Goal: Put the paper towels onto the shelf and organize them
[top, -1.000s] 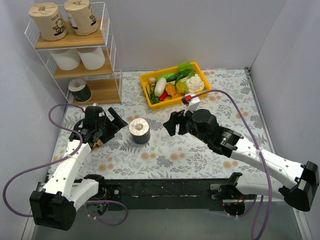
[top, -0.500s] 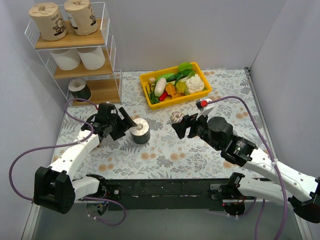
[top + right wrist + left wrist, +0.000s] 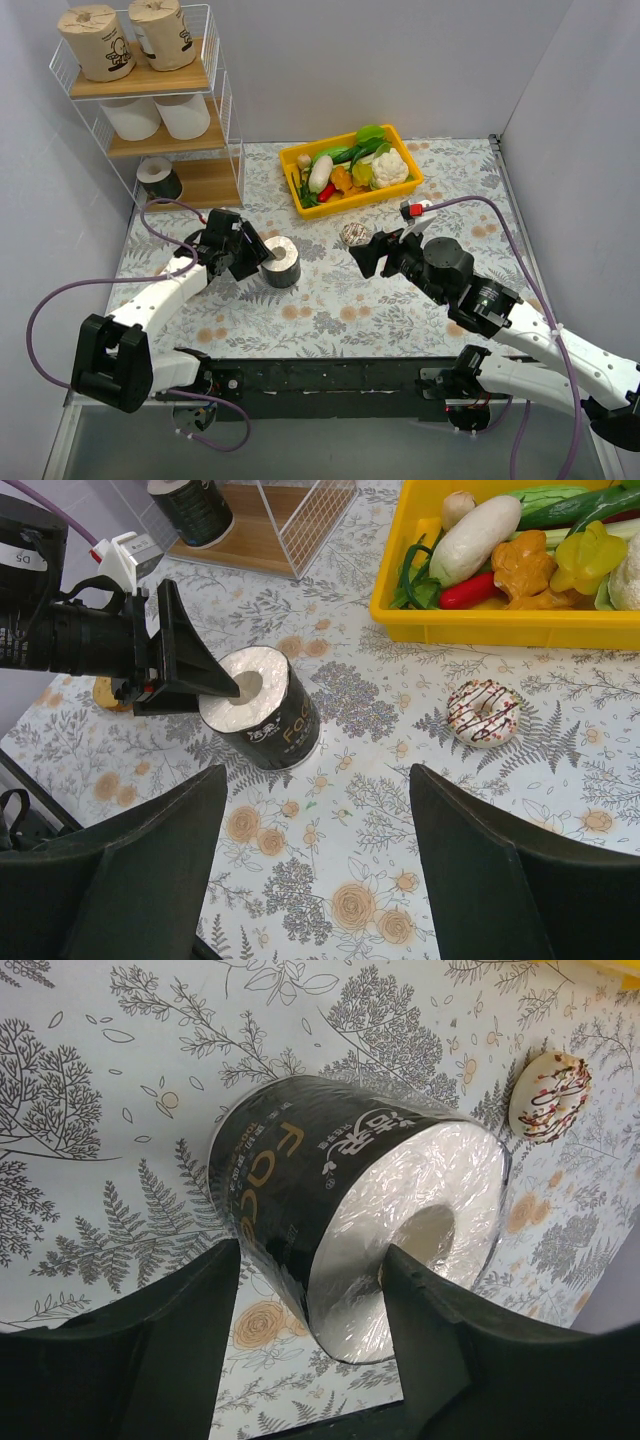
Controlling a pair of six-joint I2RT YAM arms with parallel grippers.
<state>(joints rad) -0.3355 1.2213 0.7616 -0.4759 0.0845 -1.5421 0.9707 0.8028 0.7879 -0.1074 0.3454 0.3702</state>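
Note:
A paper towel roll (image 3: 281,260) in black wrap with lettering stands upright on the flowered table, and is also seen in the left wrist view (image 3: 340,1190) and the right wrist view (image 3: 262,715). My left gripper (image 3: 252,255) straddles its wall. One finger reaches into the core and the other is beside the black wrap, and the jaws are still closing on the roll (image 3: 312,1260). My right gripper (image 3: 375,252) hovers open over bare table (image 3: 320,780) to the roll's right. The shelf (image 3: 215,185) at the back left holds two tan rolls (image 3: 98,42), two white rolls (image 3: 132,118) and one black roll (image 3: 159,180).
A yellow bin (image 3: 300,160) of vegetables sits behind the middle of the table. A small white doughnut-like toy (image 3: 352,234) lies between the roll and my right gripper. Grey walls close in the left, back and right sides.
My left gripper moved right onto the black roll and its jaws narrowed around the roll's wall. My right arm pulled back to the right, uncovering the small toy.

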